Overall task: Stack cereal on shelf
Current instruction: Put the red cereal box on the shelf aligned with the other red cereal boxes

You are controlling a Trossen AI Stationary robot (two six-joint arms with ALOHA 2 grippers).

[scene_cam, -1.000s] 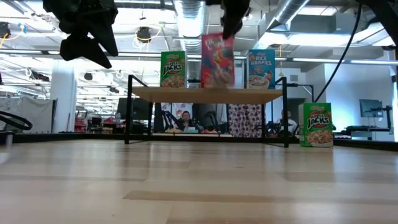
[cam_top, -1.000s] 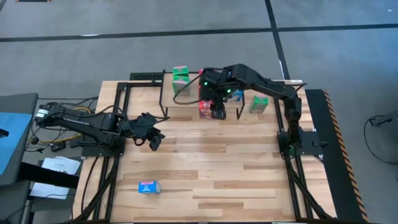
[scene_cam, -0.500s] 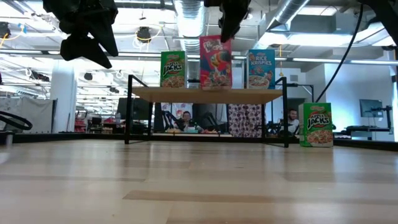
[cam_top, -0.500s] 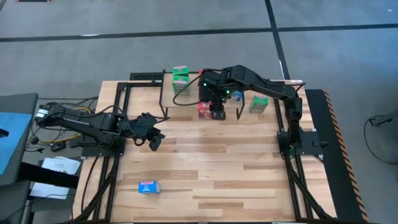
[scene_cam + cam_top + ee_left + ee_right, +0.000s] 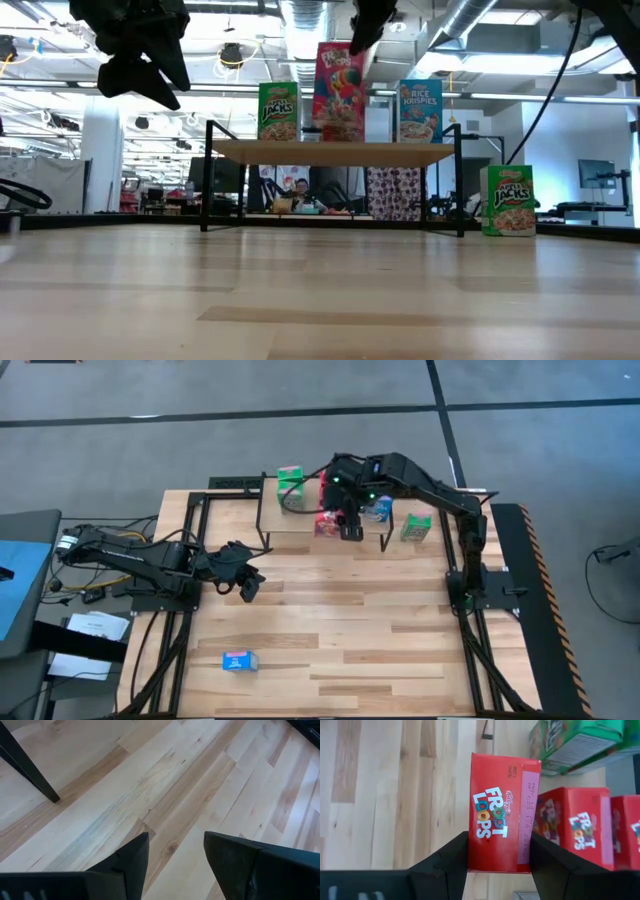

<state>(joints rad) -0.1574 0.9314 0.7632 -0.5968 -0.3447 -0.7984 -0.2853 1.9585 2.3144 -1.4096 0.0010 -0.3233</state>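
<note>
**Red box held over the shelf, left arm parked**

I have the right gripper point(image 5: 348, 520) above the front edge of the low light-wood shelf on thin black legs point(image 5: 335, 152), at the far side of the pale slatted wooden bench point(image 5: 330, 630). Its fingers are clamped on a small red Froot Loops cereal box point(image 5: 502, 826), one dark finger point(image 5: 447, 860) pressed to each side. From bench height that box point(image 5: 339, 90) tilts a little and stands taller than its neighbours; I cannot tell whether its base touches the shelf.

On the shelf to one side stands a green Apple Jacks box point(image 5: 278, 111), to the other a blue Rice Krispies box point(image 5: 419, 110). My right wrist camera also shows two more red boxes point(image 5: 575, 825) standing behind the held one and a green box point(image 5: 572, 742) near them. Another green box point(image 5: 509, 200) stands on the bench just beside the shelf's leg. A single blue box point(image 5: 239, 660) stands upright near the front of the bench, well apart from everything else.

The left gripper point(image 5: 243, 582) hangs over the left part of the bench, fingers point(image 5: 127, 862) partly apart with nothing between them, only bare planks below.

Around the bench is grey floor with dark lines. Beyond the shelf I see a bright workshop with ceiling ducts, lights and desks.
</note>
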